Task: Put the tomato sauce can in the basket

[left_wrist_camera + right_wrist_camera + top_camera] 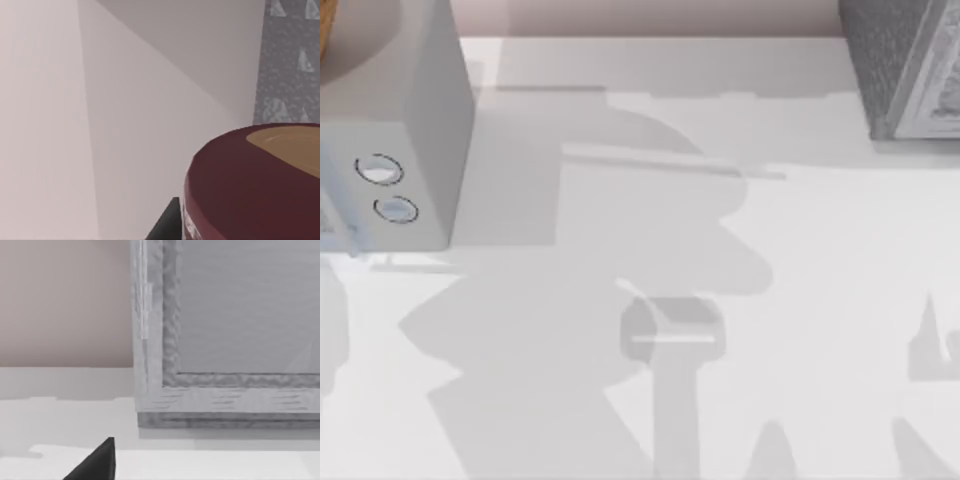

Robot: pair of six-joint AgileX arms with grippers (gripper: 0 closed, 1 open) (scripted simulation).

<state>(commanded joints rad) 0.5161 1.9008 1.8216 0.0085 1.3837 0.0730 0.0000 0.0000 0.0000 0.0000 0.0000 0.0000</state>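
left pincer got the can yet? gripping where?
Cannot tell. The can sits right up against the left wrist camera, maroon top showing, but only a dark fingertip is seen against its left edge. A dark tip of the right pincer holds nothing visible.

You get bright, even light with no glare. Broad soft grey shadows sprawl over the white table (820, 250) in the top view. In the left wrist view the can (250, 185) looms close, its edges slightly soft.

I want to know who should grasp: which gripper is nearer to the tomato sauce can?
Left. The tomato sauce can sits close under the left wrist camera. The right wrist view faces a grey box instead.
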